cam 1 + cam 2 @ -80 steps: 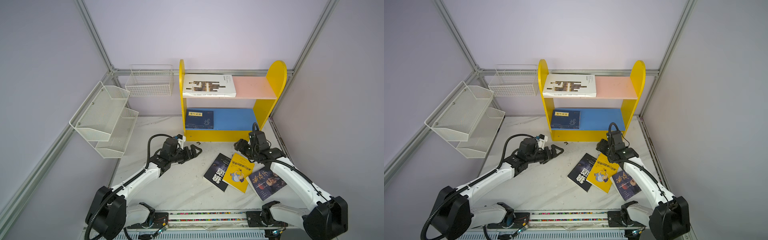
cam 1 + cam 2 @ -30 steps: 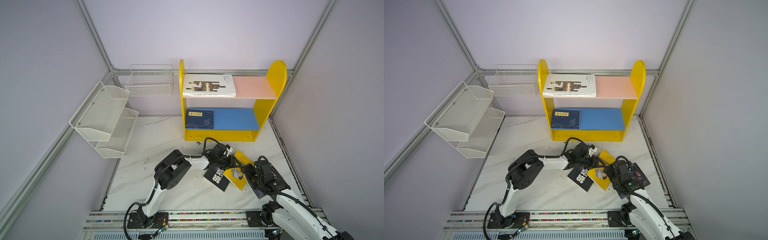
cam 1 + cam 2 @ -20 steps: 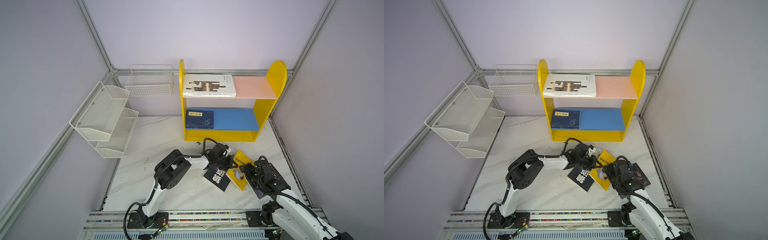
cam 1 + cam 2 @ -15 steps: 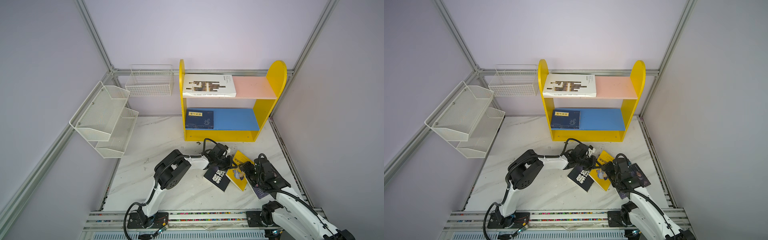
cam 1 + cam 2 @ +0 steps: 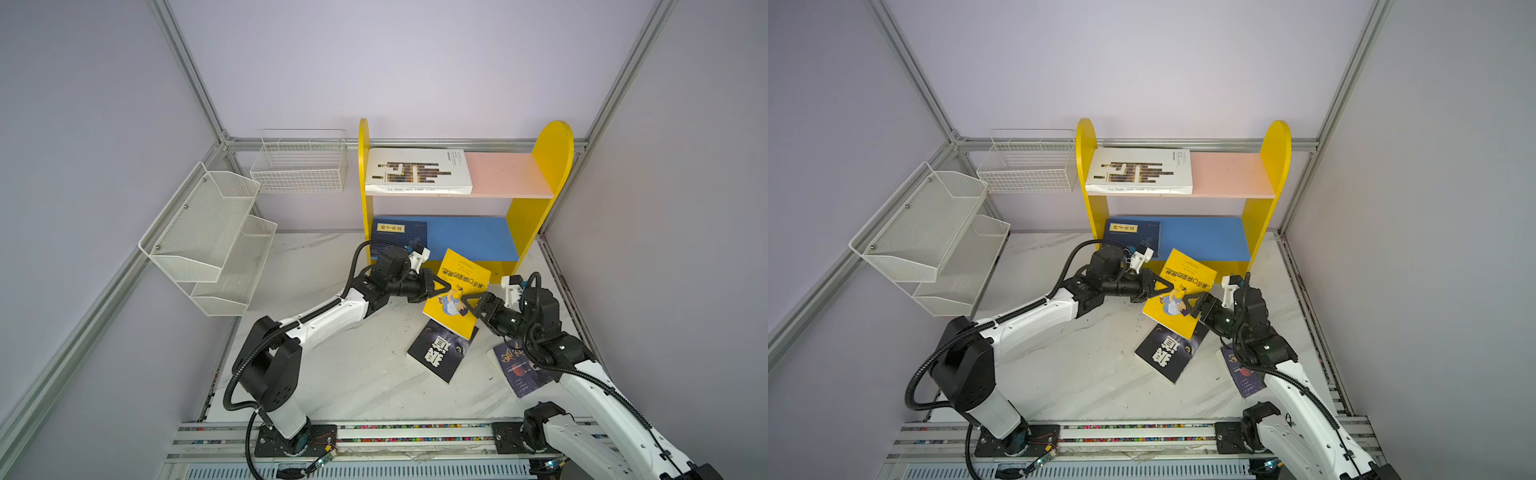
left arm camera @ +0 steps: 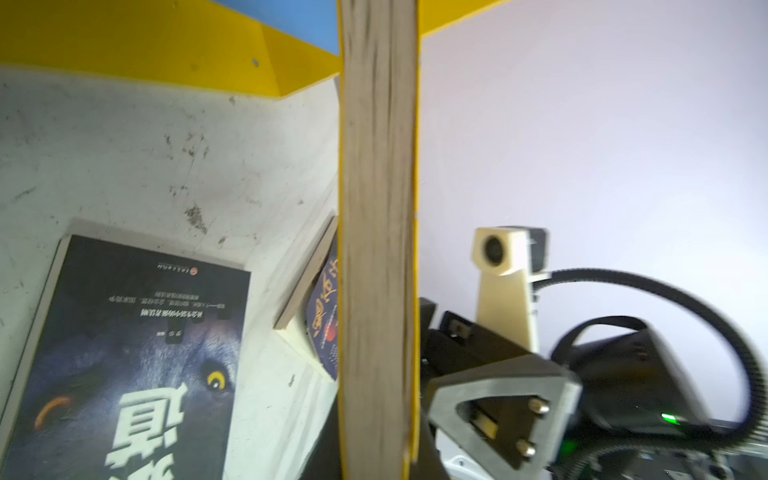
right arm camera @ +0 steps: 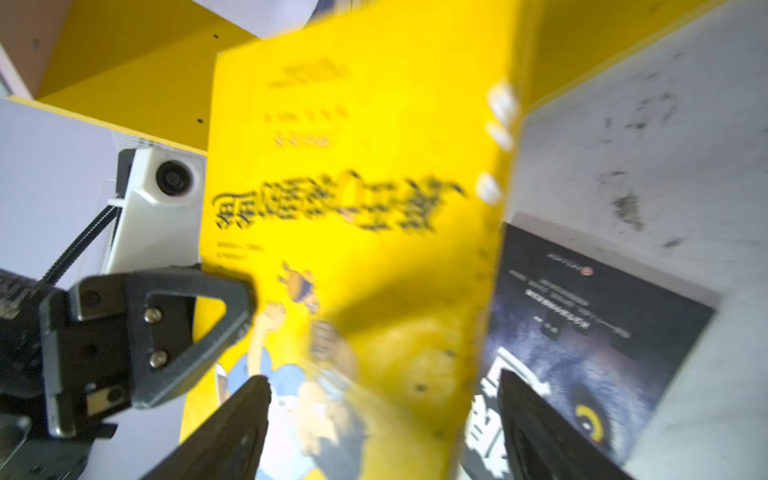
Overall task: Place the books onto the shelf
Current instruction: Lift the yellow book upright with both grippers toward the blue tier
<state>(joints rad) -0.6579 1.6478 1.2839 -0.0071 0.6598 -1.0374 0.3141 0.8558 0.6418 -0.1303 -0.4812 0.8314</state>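
My left gripper is shut on one edge of the yellow cartoon book, which hangs tilted above the table in front of the shelf. In the left wrist view its page edge fills the middle. My right gripper is open, its fingers astride the book's opposite edge. The black book and the dark-blue book with a face lie flat on the table. A white book lies on the pink board, a navy book on the blue board.
A white mesh rack hangs on the left wall and a white wire basket on the back wall beside the shelf. A metal rail runs along the table's front edge. The right arm passes over the dark-blue book.
My left gripper has shut on the yellow book and raised it off the table toward the shelf. My right gripper has moved up to the book's other edge.
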